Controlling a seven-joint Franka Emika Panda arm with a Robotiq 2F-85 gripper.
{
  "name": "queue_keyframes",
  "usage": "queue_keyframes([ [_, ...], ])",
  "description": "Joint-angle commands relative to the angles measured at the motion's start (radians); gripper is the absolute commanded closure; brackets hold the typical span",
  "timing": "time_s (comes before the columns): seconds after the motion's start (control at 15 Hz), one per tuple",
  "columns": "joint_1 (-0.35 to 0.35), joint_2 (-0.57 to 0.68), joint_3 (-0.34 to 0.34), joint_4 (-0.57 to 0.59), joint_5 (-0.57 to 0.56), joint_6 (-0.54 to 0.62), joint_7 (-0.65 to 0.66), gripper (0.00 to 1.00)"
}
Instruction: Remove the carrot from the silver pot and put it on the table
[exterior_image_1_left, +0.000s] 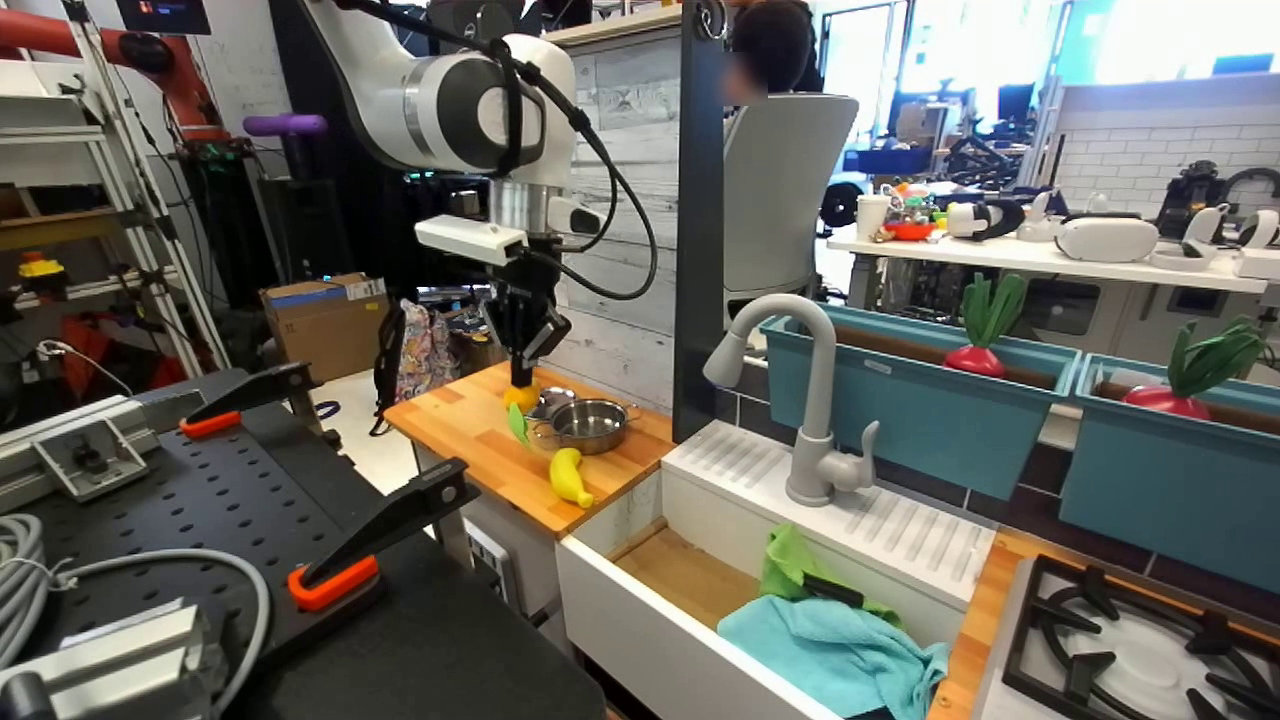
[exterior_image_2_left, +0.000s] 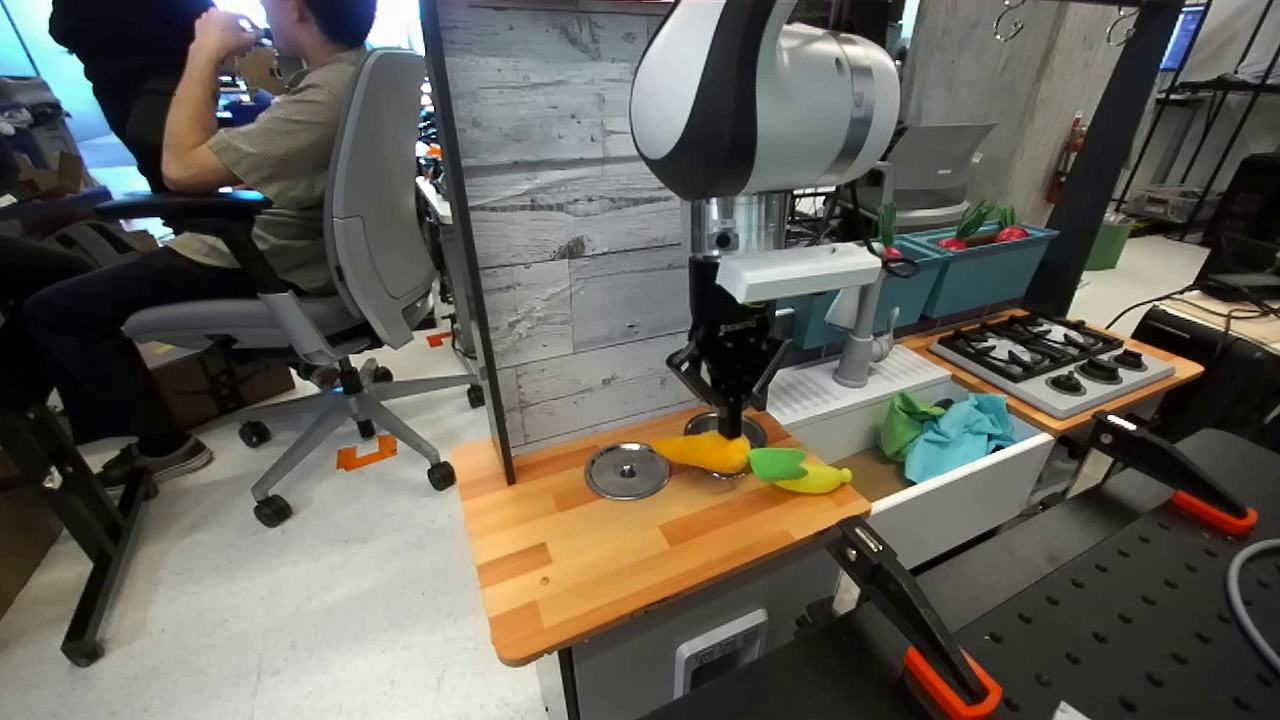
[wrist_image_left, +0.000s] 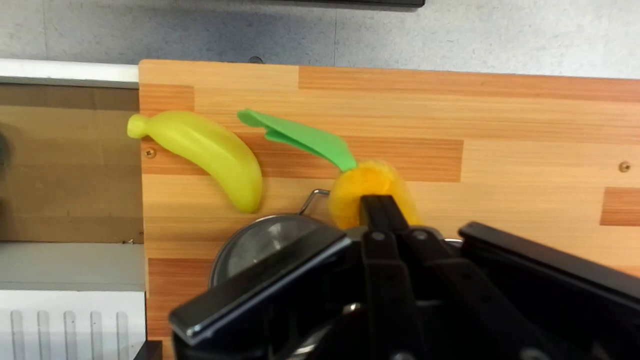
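Observation:
The carrot (exterior_image_1_left: 519, 398) is orange with a green leafy top. It also shows in an exterior view (exterior_image_2_left: 703, 453) and, blurred, in the wrist view (wrist_image_left: 372, 177). My gripper (wrist_image_left: 378, 200) has its fingers together, with the tips pinching the carrot's body; it shows in both exterior views (exterior_image_1_left: 522, 378) (exterior_image_2_left: 731, 428). The carrot is out beside the silver pot (exterior_image_1_left: 590, 432), at its rim; I cannot tell whether it touches the table (exterior_image_2_left: 600, 550). The pot's dark inside shows in the wrist view (wrist_image_left: 262, 245), partly hidden by my gripper.
A yellow-green banana (wrist_image_left: 205, 150) lies on the table near the sink side. A silver lid (exterior_image_2_left: 627, 472) lies flat next to the pot. The white sink basin (exterior_image_1_left: 690, 640) adjoins the table. A grey wooden panel (exterior_image_2_left: 580, 300) stands behind. A black perforated bench (exterior_image_1_left: 330, 520) lies opposite.

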Motion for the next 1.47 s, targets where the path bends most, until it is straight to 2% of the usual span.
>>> queue_keyframes([
  [0.0, 0.011, 0.077, -0.021, 0.102, -0.029, -0.071, 0.02, 1.0],
  [0.4, 0.025, 0.152, -0.038, 0.164, -0.068, -0.114, 0.033, 1.0],
  [0.47, 0.023, 0.159, -0.039, 0.169, -0.067, -0.121, 0.035, 0.74],
  [0.6, 0.021, 0.165, -0.039, 0.177, -0.069, -0.128, 0.033, 0.66],
  [1.13, 0.005, 0.122, -0.022, 0.172, -0.055, -0.147, 0.019, 0.07],
  [1.2, 0.002, 0.107, -0.018, 0.163, -0.052, -0.143, 0.015, 0.01],
  [1.4, -0.005, 0.048, -0.008, 0.123, -0.046, -0.135, 0.004, 0.0],
])
